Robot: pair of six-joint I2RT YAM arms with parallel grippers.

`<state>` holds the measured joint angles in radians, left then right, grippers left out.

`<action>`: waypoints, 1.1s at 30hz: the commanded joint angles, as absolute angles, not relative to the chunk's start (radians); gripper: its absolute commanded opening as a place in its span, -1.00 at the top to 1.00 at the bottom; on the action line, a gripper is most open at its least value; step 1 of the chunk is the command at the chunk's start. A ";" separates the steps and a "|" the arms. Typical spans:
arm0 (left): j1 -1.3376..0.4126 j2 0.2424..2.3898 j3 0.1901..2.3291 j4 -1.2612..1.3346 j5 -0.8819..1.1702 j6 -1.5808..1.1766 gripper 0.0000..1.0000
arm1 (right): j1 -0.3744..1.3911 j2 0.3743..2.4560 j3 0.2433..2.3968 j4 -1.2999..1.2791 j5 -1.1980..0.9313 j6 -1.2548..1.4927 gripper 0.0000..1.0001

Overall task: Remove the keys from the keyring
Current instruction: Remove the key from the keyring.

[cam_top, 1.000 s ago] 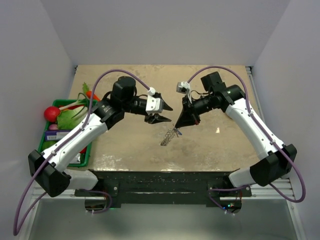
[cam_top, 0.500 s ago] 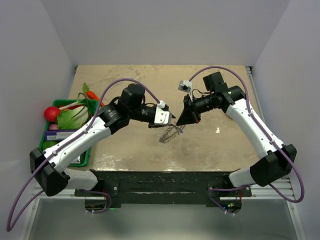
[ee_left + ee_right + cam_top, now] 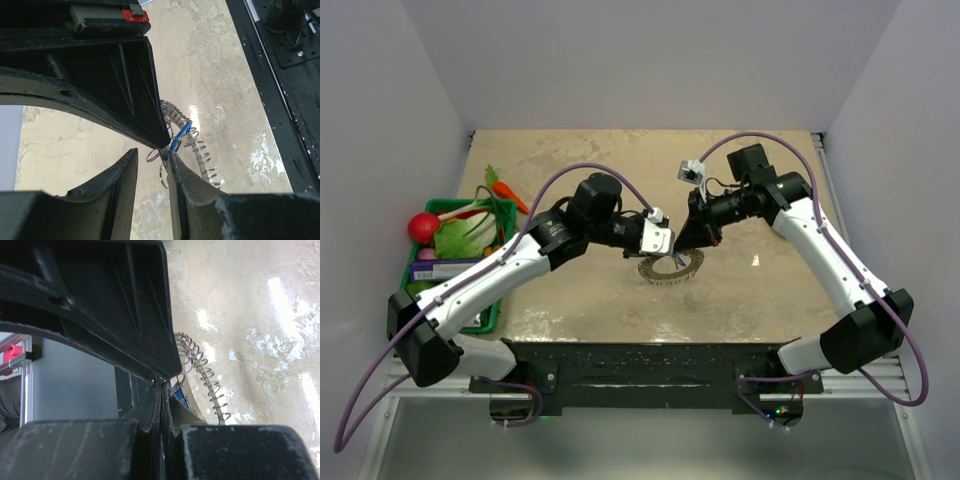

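We see the left gripper (image 3: pixel 152 151) with its fingers parted a little and small wire rings (image 3: pixel 154 156) between the tips. The blue-headed key (image 3: pixel 180 137) sits just beside the left gripper. Tip to tip with the left gripper, the right gripper (image 3: pixel 161 385) is pressed together, pinching the keyring (image 3: pixel 672 270), whose grey coil curves away over the table (image 3: pixel 570 160).

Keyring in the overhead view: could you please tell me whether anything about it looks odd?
Yes: the keyring looks stretched, its coils fanned apart with gaps between them, right beside the blue key.
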<state>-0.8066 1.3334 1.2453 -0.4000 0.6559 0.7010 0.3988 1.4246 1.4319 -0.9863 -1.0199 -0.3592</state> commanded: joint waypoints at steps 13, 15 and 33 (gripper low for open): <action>-0.841 1.362 1.264 -0.376 0.612 0.724 0.51 | 0.397 1.373 1.427 -0.959 -1.035 -0.353 1.00; -0.841 1.353 1.266 -0.374 0.607 0.721 0.41 | 0.399 1.371 1.428 -0.957 -1.034 -0.350 1.00; -0.841 1.350 1.295 -0.399 0.618 0.719 0.46 | 0.399 1.368 1.422 -0.953 -1.025 -0.353 1.00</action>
<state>-0.8341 1.3693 1.2510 -0.3985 0.6125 0.7013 0.3988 1.4105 1.4181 -0.9783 -1.0111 -0.3592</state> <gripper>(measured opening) 0.272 0.007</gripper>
